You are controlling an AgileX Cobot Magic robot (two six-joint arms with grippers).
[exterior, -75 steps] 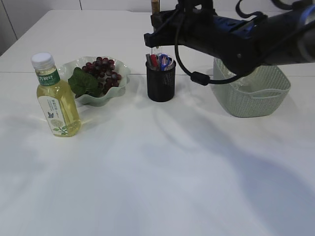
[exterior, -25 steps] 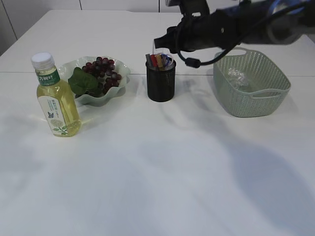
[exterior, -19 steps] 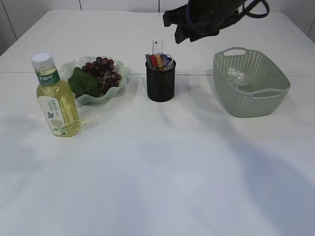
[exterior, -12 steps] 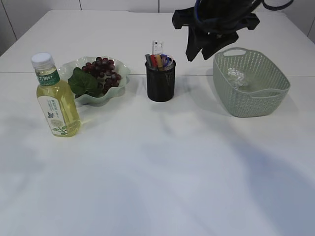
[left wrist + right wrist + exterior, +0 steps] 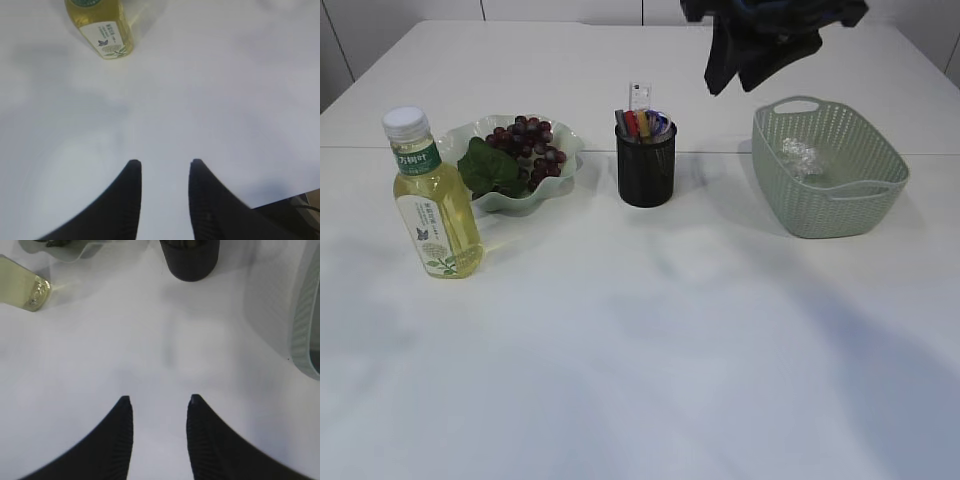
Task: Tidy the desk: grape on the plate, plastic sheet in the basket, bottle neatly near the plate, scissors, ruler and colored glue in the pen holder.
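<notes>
Pincers both hang empty, jaws partly parted: right pincer (image 5: 157,402) raised high, black mesh pen holder (image 5: 189,259) ahead, woven basket (image 5: 304,315) rightward; left pincer (image 5: 162,167) faces the yellow bottle (image 5: 102,27) over the white counter (image 5: 650,330).

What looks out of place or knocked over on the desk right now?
Nothing stands out. The bottle stands upright by the plate of grapes, the pen holder is upright, and the plastic sheet lies in the basket.

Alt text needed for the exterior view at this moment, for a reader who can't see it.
A white table holds, left to right, a yellow bottle, a plate of grapes, a black pen holder with stationery, and a green basket containing crumpled plastic sheet. A dark robot arm hangs above, between holder and basket.
</notes>
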